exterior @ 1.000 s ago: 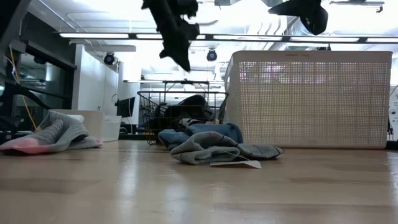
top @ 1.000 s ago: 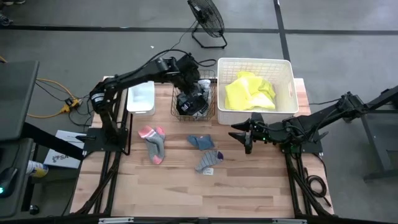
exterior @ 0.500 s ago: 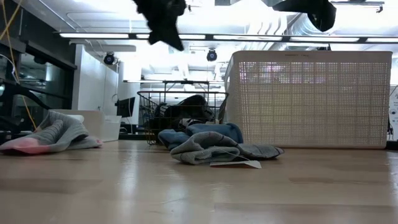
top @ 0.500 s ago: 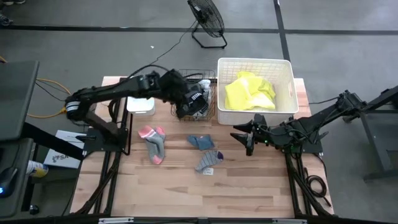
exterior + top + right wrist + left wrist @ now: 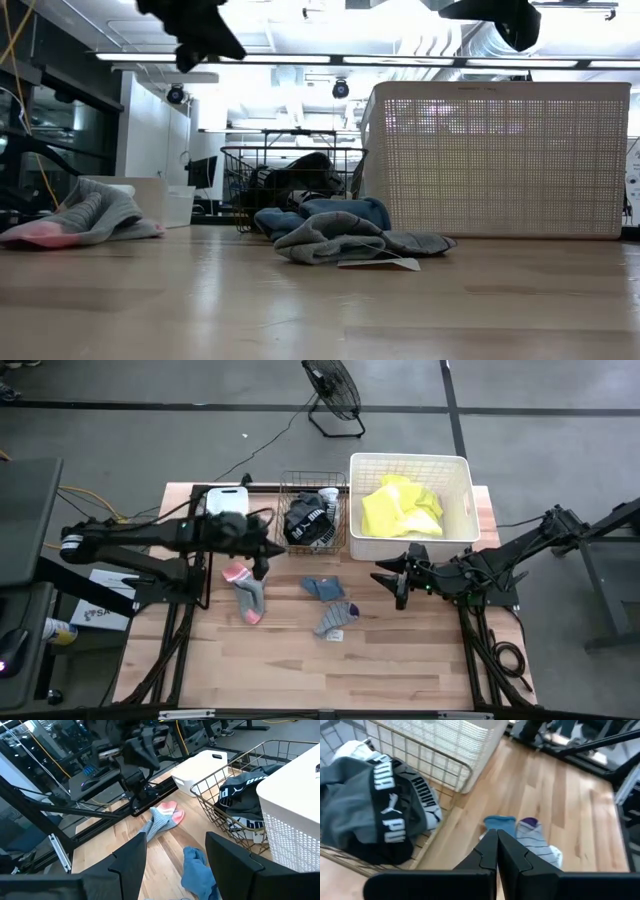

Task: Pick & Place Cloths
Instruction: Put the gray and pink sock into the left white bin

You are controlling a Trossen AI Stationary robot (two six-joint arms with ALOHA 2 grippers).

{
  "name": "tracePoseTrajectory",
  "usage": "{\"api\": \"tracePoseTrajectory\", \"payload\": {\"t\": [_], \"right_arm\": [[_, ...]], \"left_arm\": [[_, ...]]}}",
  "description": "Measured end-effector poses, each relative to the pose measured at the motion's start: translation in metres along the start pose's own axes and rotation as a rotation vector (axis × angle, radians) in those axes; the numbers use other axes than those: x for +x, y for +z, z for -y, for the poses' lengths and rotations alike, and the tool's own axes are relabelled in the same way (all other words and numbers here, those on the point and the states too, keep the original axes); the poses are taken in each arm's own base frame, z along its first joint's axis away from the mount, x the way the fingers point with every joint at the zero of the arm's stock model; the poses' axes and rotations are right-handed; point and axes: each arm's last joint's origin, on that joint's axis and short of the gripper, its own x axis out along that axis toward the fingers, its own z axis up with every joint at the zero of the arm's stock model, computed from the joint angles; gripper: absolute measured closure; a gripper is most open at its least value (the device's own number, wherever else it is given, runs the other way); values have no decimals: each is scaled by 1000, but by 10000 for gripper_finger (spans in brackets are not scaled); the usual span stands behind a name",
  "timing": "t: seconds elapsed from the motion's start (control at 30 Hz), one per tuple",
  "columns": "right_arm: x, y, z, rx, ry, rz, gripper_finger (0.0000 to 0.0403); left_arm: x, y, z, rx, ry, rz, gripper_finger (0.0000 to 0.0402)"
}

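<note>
Just then the left gripper [image 5: 262,550] hung above the table [image 5: 400,660], beside the wire basket [image 5: 342,510] and over the pink-grey sock [image 5: 246,588], its fingers [image 5: 492,851] pressed together with nothing between them. The black cloth with white print [image 5: 308,520] lay heaped in the basket. The yellow cloth [image 5: 400,508] sat in the big white tub [image 5: 460,470]. Two more pieces lay on the bare wood near the middle: a blue one [image 5: 322,588] and, just beside it, a grey striped one [image 5: 336,618]. A small white tub [image 5: 226,500] stood at the basket's left side. The right gripper [image 5: 388,580] waited in front of the big tub, fingers [image 5: 131,857] partly open and empty.
</note>
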Motion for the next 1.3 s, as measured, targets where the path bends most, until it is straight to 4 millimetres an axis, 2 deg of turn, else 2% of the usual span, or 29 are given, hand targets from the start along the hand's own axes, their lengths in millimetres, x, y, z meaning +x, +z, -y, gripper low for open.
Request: {"api": "tracePoseTrajectory", "payload": {"t": [0.17, 0.37, 0.73, 0.93, 1.3], "right_arm": [[0, 1, 1, 7, -26, 21, 206], [0, 1, 1, 17, -37, 31, 206], [0, 1, 1, -18, -34, 27, 206], [0, 1, 1, -20, -34, 27, 206], [0, 0, 1, -21, -35, 22, 206]], "left_arm": [[-11, -22, 12, 30, -22, 28, 401], [-21, -35, 21, 71, -28, 53, 401], [-27, -57, 17, 74, -42, 51, 401], [-32, -65, 19, 84, -123, 136, 401], [-36, -90, 13, 93, -184, 136, 401]]}}
